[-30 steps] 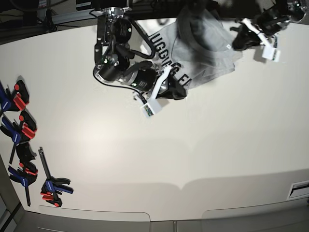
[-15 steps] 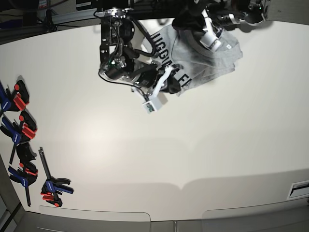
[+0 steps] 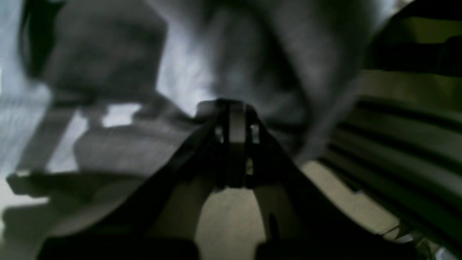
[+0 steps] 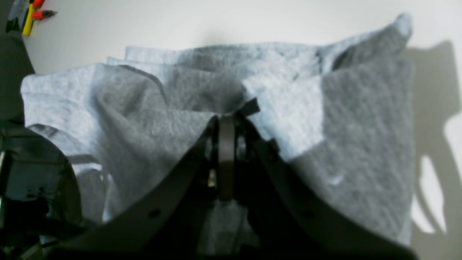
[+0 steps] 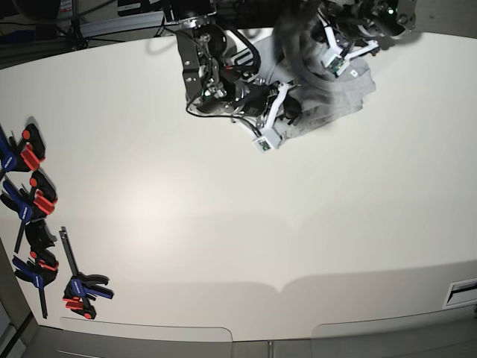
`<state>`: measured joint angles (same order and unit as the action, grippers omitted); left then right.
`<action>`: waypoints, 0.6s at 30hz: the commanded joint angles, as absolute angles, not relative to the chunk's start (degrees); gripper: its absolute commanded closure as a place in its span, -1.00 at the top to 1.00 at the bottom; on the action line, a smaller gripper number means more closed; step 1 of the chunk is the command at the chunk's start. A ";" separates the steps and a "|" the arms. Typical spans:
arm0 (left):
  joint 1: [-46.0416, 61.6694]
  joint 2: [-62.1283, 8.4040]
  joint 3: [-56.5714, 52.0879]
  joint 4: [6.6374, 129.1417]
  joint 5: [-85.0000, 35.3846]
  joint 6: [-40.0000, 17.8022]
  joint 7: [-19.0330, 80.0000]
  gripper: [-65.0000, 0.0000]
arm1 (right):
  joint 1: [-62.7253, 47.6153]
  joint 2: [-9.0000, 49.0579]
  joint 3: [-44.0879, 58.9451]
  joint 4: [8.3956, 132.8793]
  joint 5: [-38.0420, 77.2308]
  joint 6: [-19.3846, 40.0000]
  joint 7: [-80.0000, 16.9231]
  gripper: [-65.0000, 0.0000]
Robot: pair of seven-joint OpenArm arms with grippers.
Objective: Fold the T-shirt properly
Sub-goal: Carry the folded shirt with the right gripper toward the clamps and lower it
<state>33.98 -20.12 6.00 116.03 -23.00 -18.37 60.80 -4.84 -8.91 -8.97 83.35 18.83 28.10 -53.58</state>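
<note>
The T-shirt (image 5: 328, 101) is bunched in a crumpled heap at the far edge of the table (image 5: 246, 224), right of centre in the base view, with both arms crowded over it; no lettering can be made out there; the right gripper (image 4: 226, 124) is seen in its wrist view with jaws pressed together and grey cloth gathered at the tips, so it is taken as clenched on the T-shirt (image 4: 353, 137); folds of the cloth are piled in several layers around that gripper, one flap raised at the upper right; pale table surface is visible beyond the heap; in the base view the right gripper (image 5: 287, 104) is placed at the left edge of the heap, raised above the table; the left gripper (image 5: 328, 56) is held over the far side of the heap; its wrist view is dark and blurred; the left gripper (image 3: 231, 108) is shown with fingers drawn together and grey cloth (image 3: 252, 54) draped just past the tips, but whether cloth is pinched cannot be told; a row of clamps (image 5: 30, 216) with red and blue handles is laid along the table's left edge, well apart from the shirt.
</note>
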 commanded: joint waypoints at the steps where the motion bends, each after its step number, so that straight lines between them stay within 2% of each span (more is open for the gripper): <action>1: 34.59 -20.82 5.93 117.05 -21.65 -18.31 61.04 -1.00 | -3.92 -9.00 -8.97 83.72 16.43 26.65 -54.04 -1.00; 7: 34.59 -21.32 2.74 117.05 -10.31 -12.62 58.28 -1.00 | -1.37 -9.00 -8.97 84.93 16.47 24.93 -55.07 -1.00; 11: 34.59 -21.30 -3.36 118.06 -10.61 -12.14 53.89 -1.00 | 1.32 -9.00 -8.97 90.15 16.56 25.28 -55.51 -1.00; 15: 34.59 -21.30 -11.51 123.33 -16.01 -12.14 46.92 -1.00 | 4.25 -9.00 -8.97 97.10 17.02 27.99 -55.46 -1.00; 18: 34.52 -21.30 -18.22 128.60 -20.34 -12.12 41.39 -1.00 | 6.11 -9.00 -9.15 99.26 20.88 34.28 -55.86 -1.00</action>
<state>34.24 -20.80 -18.11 127.76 -20.27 -12.19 42.24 5.30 -8.58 -8.97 98.30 20.16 34.13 -56.75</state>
